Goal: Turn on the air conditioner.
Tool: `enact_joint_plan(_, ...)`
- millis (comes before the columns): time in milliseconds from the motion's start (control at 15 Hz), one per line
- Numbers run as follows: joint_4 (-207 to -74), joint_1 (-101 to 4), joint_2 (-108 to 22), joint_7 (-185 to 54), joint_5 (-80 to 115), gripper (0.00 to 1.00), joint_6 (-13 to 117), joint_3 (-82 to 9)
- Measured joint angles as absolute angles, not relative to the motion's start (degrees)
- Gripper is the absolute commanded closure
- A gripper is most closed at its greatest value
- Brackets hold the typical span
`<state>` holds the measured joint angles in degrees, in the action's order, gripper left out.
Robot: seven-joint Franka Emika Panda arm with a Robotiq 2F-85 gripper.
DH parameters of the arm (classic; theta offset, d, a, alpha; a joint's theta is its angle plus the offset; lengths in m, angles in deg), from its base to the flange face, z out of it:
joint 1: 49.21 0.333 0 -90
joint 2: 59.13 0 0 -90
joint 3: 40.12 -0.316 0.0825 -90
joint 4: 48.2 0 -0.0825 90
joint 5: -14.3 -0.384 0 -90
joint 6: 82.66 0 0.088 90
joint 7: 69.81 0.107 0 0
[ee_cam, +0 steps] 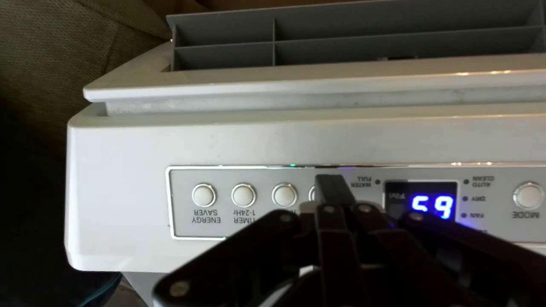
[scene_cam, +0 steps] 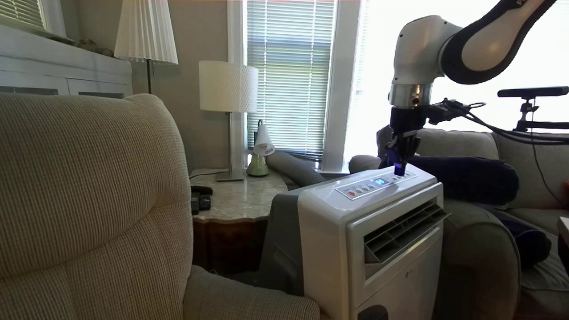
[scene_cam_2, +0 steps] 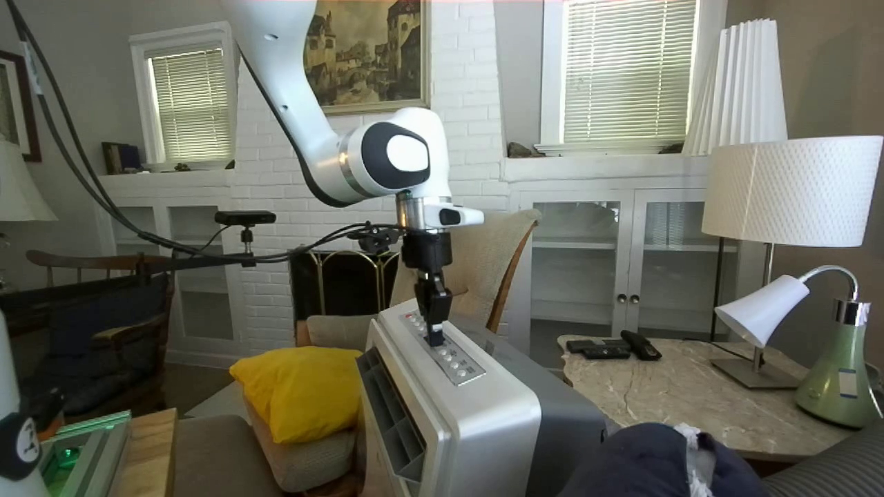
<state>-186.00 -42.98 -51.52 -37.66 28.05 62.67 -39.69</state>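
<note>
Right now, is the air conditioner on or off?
The air conditioner appears on: its blue display glows in the wrist view. Whether it blows, I can't tell.

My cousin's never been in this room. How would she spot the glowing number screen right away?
Beside the beige armchair, find the white, boxy air conditioner. On its top, a grey control panel holds the screen, with round buttons on either side. Unlike those buttons, it is a dark rectangle with glowing blue digits.

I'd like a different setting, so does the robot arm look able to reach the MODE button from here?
Probably yes: the gripper is at the control panel, and the MODE button lies uncovered past the lit display, with no obstacle visible along the way.
</note>
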Motion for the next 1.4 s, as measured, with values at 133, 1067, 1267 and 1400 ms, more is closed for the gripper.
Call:
enact_joint_plan(133,-186.0,-43.0,-51.1,-37.7,28.1,1.0,62.7,-39.7)
enact_joint_plan(1067,-185.5,-42.6,-50.0,-38.3,29.4,1.0,62.1,-39.6)
enact_joint_plan(1267,-185.5,-42.6,-50.5,-39.0,29.4,1.0,62.1,-39.4)
enact_joint_plan(1400,-185.5,-42.6,-50.7,-39.2,29.4,1.0,62.1,-39.4)
